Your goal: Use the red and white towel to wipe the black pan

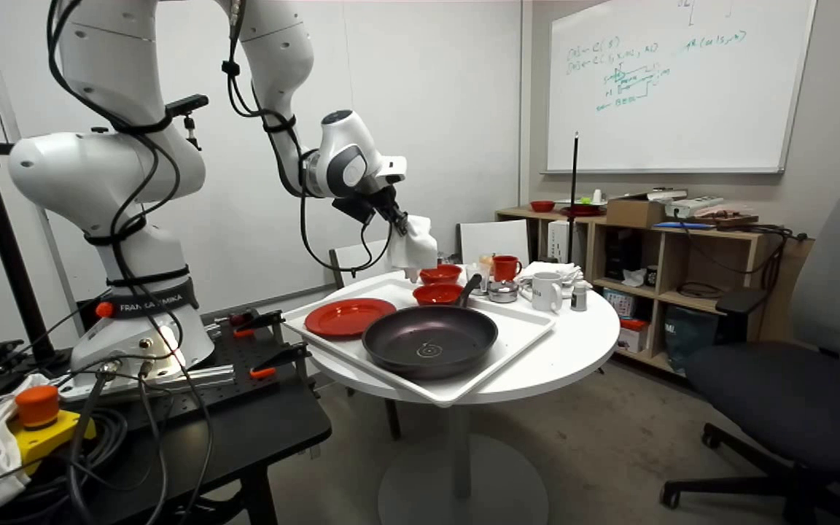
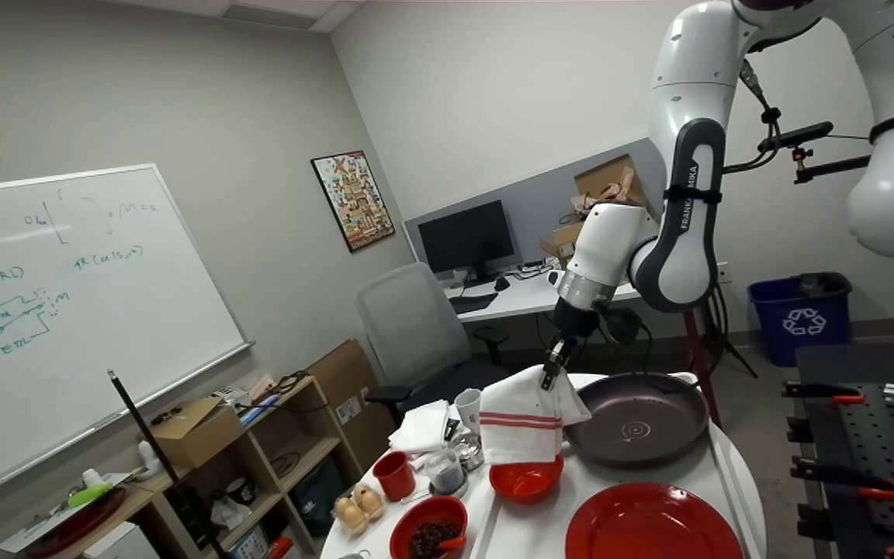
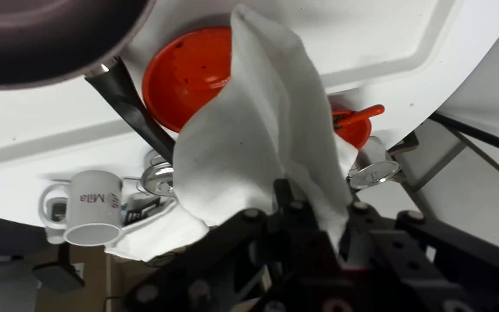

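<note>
1. The jaws are clamped closed, a fold of the towel (image 2: 521,404) pinched between them, the rest hanging below.
2. The towel looks light and limp, so this pinch should serve, with the loose cloth doing the wiping.
3. The pan (image 1: 429,339) sits on the tray (image 1: 518,329), below the jaws and to one side.
4. It is probably rigid, heavier and apt to slide; its handle (image 3: 128,104) would suit steadying.

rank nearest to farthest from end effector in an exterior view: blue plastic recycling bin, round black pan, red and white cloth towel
1. Towel, held by the end effector
2. Black pan, on white tray
3. Blue bin, on the floor
</note>
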`<state>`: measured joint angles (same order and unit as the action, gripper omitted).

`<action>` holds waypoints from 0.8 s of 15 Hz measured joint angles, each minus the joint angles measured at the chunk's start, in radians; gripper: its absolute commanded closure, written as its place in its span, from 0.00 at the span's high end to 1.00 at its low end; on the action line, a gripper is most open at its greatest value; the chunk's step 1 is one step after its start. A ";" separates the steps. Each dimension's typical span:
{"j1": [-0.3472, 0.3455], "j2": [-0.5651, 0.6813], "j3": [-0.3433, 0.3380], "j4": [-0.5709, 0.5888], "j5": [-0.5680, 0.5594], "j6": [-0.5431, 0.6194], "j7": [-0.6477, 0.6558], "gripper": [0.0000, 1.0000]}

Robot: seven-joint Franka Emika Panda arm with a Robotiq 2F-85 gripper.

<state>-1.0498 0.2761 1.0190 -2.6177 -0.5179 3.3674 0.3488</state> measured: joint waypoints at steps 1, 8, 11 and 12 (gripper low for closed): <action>-0.042 0.004 0.024 -0.001 0.000 -0.025 0.029 0.03; -0.265 0.049 0.114 0.002 0.039 -0.299 0.133 0.03; -0.313 0.051 0.114 0.009 0.079 -0.385 0.154 0.03; -0.326 0.051 0.113 0.014 0.091 -0.408 0.162 0.03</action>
<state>-1.3762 0.3274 1.1317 -2.6037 -0.4264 2.9590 0.5106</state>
